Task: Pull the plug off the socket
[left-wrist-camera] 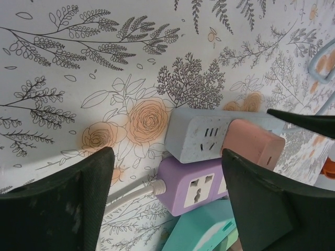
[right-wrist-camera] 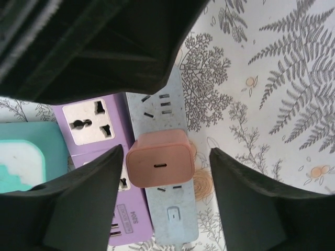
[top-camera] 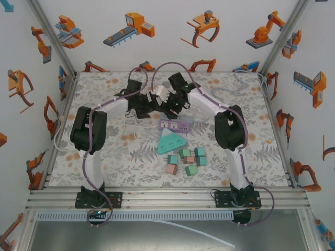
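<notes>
Pink plug sits seated in the pale blue socket strip, with a purple strip pressed against that strip's front side. The left gripper straddles the pale strip's free end, jaws apart and clamping nothing, probably to pin it down. The right gripper brackets the plug, jaws parted just short of its sides, ready to pull. Underneath lies a floral-print table cover; cartoon robot arms decorate the walls.

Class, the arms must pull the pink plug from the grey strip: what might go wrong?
The right gripper flanks the pink plug with gaps; an uneven close might slip off. The left gripper hangs open above the grey strip, so the strip may lift too. The purple strip alongside might snag a finger.
</notes>
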Action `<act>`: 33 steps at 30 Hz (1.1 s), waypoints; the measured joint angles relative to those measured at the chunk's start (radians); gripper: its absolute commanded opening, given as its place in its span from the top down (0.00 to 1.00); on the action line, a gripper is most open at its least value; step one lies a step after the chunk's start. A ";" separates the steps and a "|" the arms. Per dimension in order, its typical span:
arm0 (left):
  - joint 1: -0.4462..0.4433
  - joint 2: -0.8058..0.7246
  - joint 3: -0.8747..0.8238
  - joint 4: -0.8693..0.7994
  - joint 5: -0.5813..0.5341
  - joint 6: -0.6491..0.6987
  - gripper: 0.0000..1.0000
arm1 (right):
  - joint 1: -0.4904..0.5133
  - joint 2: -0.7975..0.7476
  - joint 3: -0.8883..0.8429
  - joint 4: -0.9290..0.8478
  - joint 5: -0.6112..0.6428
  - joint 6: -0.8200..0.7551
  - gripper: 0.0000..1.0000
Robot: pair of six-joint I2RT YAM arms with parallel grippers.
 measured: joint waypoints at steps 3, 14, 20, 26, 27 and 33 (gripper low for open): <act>-0.001 0.014 0.016 -0.017 0.003 0.000 0.30 | 0.000 0.000 -0.010 0.014 -0.011 -0.009 0.47; -0.019 0.078 0.103 -0.105 0.026 0.024 0.32 | -0.002 -0.003 -0.040 0.046 -0.039 -0.031 0.60; -0.033 0.092 0.135 -0.161 0.027 0.045 0.32 | -0.006 -0.015 -0.064 0.070 -0.053 -0.036 0.68; -0.044 0.127 0.206 -0.256 -0.024 0.072 0.36 | -0.006 -0.026 -0.082 0.086 -0.067 -0.038 0.73; -0.046 0.132 0.216 -0.269 -0.032 0.076 0.37 | -0.006 -0.028 -0.087 0.090 -0.072 -0.038 0.73; -0.051 0.149 0.248 -0.309 -0.056 0.087 0.38 | -0.008 -0.054 -0.129 0.124 -0.100 -0.034 0.75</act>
